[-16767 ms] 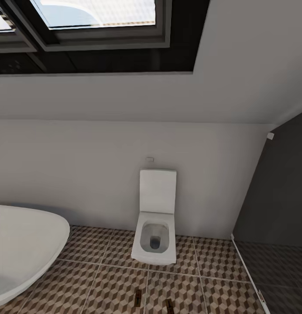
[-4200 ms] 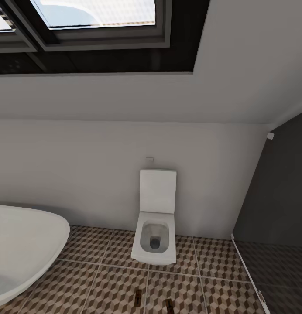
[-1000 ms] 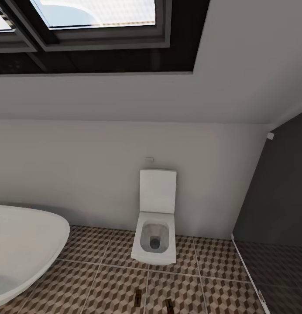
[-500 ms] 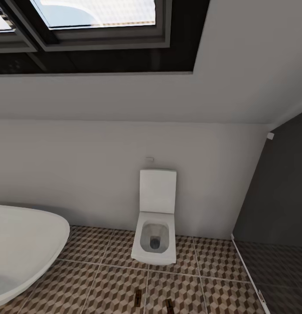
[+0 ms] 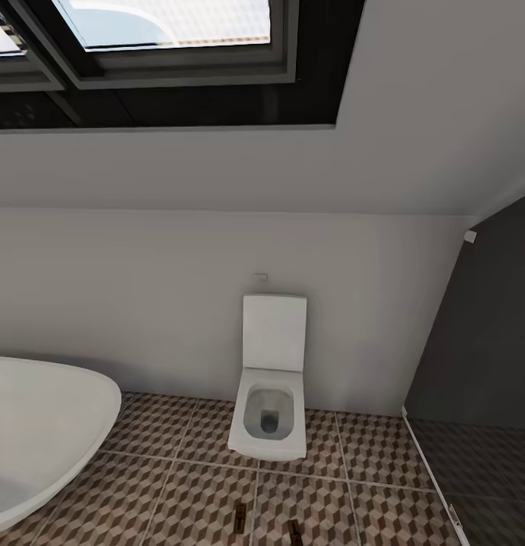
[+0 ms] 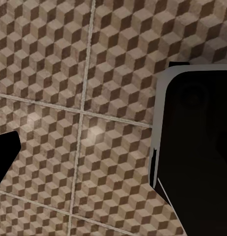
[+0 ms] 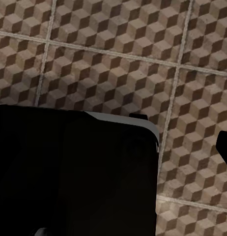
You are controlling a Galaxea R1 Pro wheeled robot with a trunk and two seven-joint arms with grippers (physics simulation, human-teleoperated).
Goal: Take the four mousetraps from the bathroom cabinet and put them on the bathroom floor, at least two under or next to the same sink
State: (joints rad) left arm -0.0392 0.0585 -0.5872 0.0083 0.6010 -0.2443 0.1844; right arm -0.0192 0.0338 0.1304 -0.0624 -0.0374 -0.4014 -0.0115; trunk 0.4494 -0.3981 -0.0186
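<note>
Two of the small flat brown mousetraps lie on the bathroom floor at the lower edge of our head view, near each other but apart, just in front of the square white toilet. They are too small for us to make out wire or a red spot. The floor is laid with large square tiles printed in a brown, beige and white cube pattern with pale grout lines. We see the same tiling below both wrist cameras, with large black blocks of our own body over it.

The toilet stands against a pale grey wall, its lid raised. The curved rim of a white oval bathtub sits at the left. Above, the ceiling slopes, holding a dark-framed skylight. A dark grey panel closes the right side.

We cannot tell whether either tool is released or clenched.
</note>
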